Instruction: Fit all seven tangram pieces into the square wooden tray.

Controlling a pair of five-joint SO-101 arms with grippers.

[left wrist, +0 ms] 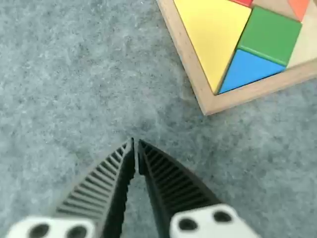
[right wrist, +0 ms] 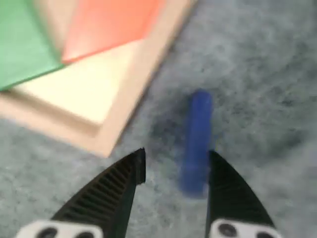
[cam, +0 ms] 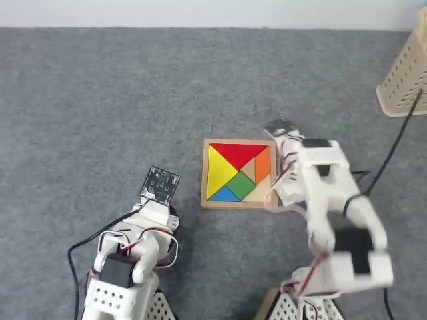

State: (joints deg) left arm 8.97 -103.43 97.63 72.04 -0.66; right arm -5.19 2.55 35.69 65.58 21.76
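Right pincer astride blue piece, tray beside, grey carpet

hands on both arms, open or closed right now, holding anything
Left hand: closed, holding nothing.
Right hand: open, straddling a blue piece that stands on edge, not clamped on it.
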